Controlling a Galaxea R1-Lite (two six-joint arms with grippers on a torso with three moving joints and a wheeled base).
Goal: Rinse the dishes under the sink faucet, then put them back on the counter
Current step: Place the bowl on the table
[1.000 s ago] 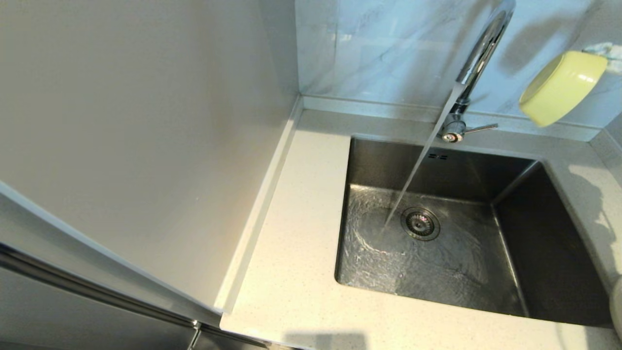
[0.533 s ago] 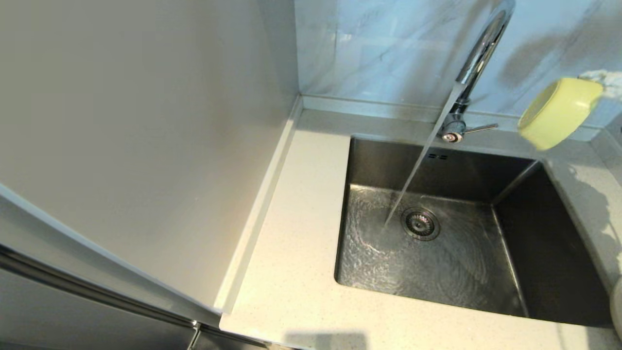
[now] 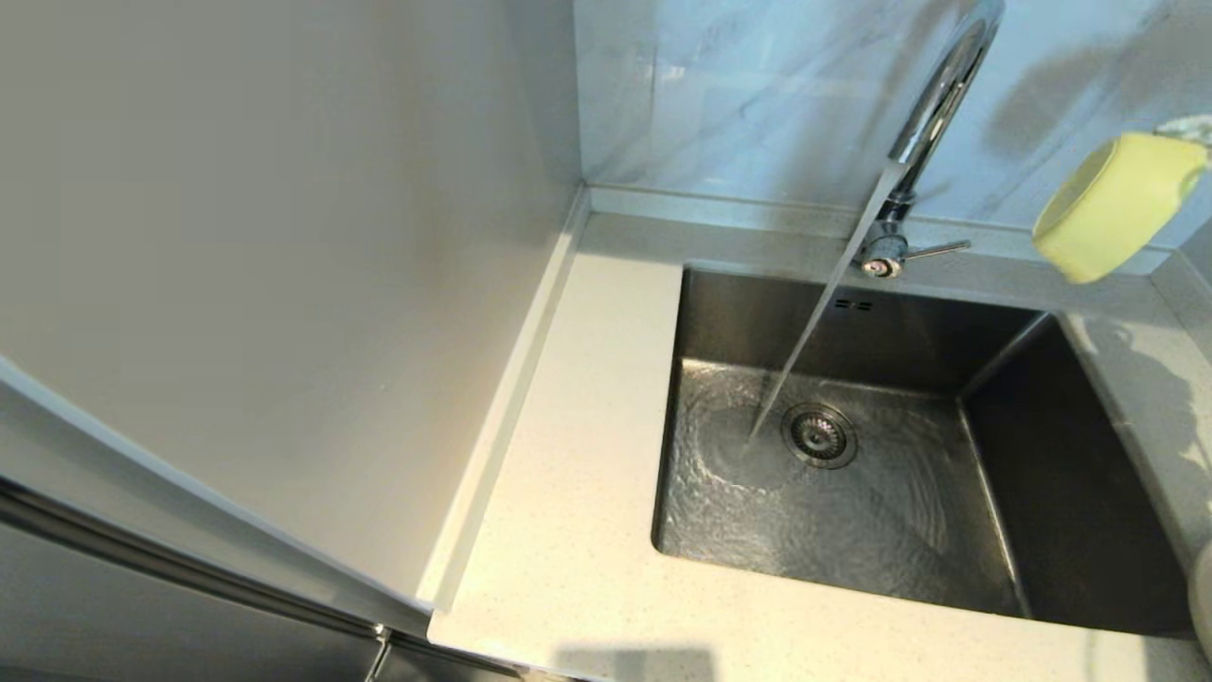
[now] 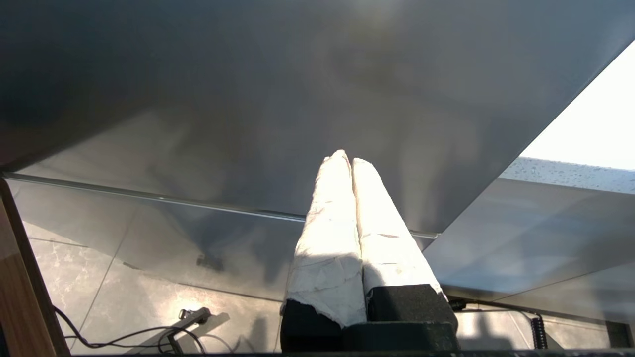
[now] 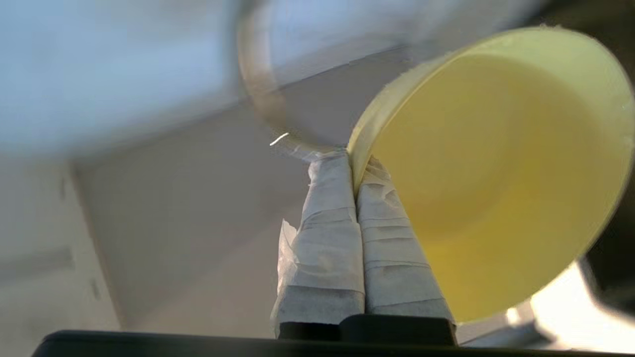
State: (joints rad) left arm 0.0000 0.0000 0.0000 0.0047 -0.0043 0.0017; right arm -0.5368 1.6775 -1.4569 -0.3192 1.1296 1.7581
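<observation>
Your right gripper [image 5: 354, 163] is clamped on the rim of the pale-yellow bowl [image 3: 1117, 204], holding it tilted in the air right of the running faucet [image 3: 933, 114], above the counter [image 3: 578, 530] beside the sink [image 3: 852, 493] (left gripper [image 4: 347, 161] closed, parked away).

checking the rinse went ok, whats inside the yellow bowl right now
Nothing shows inside the bowl: bare yellow interior in the right wrist view. The right pincer grips its rim, and one finger covers a strip of the inner wall.
</observation>
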